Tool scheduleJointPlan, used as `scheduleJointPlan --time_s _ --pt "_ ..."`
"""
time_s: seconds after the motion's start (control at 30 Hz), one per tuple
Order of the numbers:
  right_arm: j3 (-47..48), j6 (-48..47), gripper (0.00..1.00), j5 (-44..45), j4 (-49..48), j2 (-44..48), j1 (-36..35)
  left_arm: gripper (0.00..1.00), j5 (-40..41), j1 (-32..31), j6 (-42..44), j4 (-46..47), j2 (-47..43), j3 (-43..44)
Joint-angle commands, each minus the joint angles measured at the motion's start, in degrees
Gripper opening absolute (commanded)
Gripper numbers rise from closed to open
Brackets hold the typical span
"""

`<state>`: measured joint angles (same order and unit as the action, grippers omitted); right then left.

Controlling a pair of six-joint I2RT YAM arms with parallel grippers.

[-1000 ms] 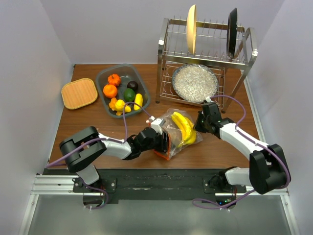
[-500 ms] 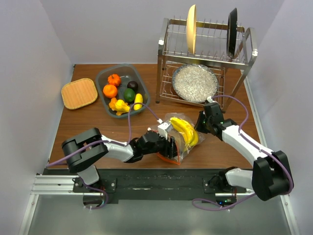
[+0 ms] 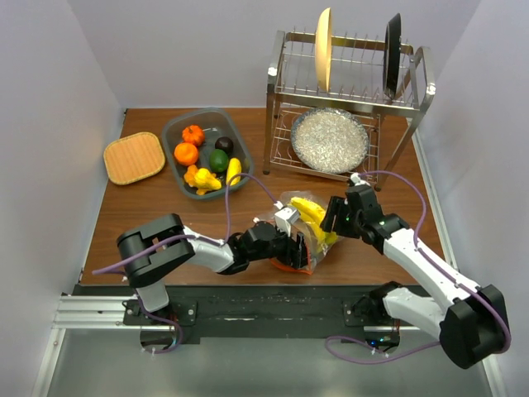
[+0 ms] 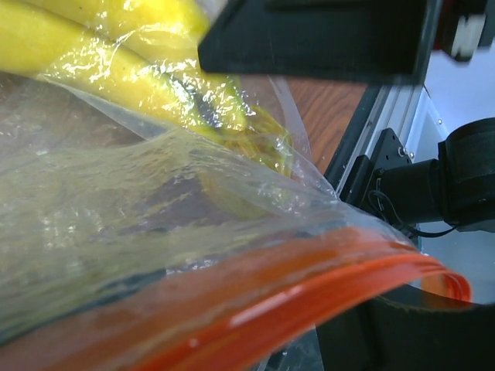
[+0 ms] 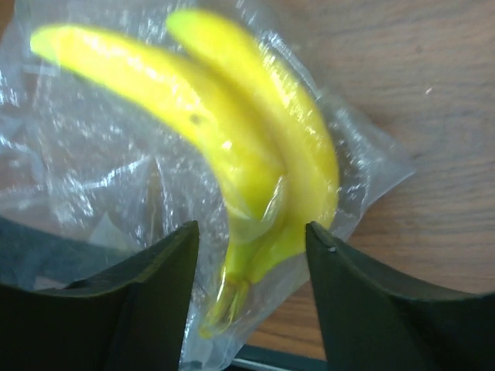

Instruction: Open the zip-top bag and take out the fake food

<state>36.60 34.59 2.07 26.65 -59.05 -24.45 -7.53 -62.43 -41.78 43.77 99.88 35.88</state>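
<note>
We are at the opening step. The clear crinkly zip-top bag [image 3: 318,248] lies near the middle of the brown wooden table's [image 3: 157,219] near edge, with the yellow plastic banana bunch [image 5: 232,139] inside it. The left gripper [image 3: 294,245] has its jaws apart around the orange-red zip strip [image 4: 294,297], clamping nothing. The right gripper [image 5: 249,236] hangs spread over the bananas' stem end, also empty. We cannot tell whether the seal is parted. Next, we judge, each gripper must pinch one lip and pull opposite ways.
</note>
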Motion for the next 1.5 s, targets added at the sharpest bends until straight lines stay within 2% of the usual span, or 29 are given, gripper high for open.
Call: scheduleJointPlan --time_s 0.0,0.03,0.17,0.27,0.37,0.67,0.83,1.0,1.13,1.23,1.37,1.47 --pt "-1.3 3.7 0.53 0.1 0.9 1.5 -3.2 0.75 0.1 -0.4 1.2 4.3 0.2 2.1" --pt "-1.5 4.6 0.45 0.0 0.5 1.2 -3.6 0.75 0.2 -0.4 1.2 4.1 0.3 2.4" --pt "-2.1 6.5 0.30 -0.7 -1.3 -0.3 -5.6 0.75 2.5 -0.6 2.4 1.9 0.5 3.6" --pt "-2.1 7.6 0.25 -1.9 -3.2 -1.8 -6.0 0.75 5.2 -1.2 3.5 -0.7 0.4 4.5" --pt "-1.5 8.2 0.22 -1.9 -4.1 -2.8 -6.5 0.74 7.4 -1.8 4.8 -4.2 0.1 5.7" --pt "-1.0 7.6 0.17 -2.7 -4.2 -3.5 -6.9 0.63 25.3 -5.0 8.6 -19.7 1.8 12.5" --pt "0.1 6.5 0.17 -1.3 -2.4 -2.1 -6.9 0.61 30.7 -5.9 9.3 -23.8 2.8 14.8" --pt "0.9 5.4 0.20 0.2 -0.8 -2.2 -6.8 0.64 29.4 -6.4 14.1 -18.8 2.3 13.0" --pt "1.6 3.5 0.34 2.4 0.9 -2.0 -6.9 0.62 28.4 -6.6 15.5 -16.1 0.3 9.9" --pt "2.0 2.8 0.40 2.3 1.3 -2.0 -6.9 0.58 26.6 -6.6 16.1 -12.7 -1.1 7.3" --pt "1.5 2.7 0.40 0.7 1.0 -1.4 -7.2 0.49 25.1 -6.6 16.0 -11.5 -1.2 6.8" --pt "0.7 3.1 0.41 0.4 0.5 -0.6 -7.4 0.47 23.5 -6.6 16.2 -7.6 -1.3 5.3"
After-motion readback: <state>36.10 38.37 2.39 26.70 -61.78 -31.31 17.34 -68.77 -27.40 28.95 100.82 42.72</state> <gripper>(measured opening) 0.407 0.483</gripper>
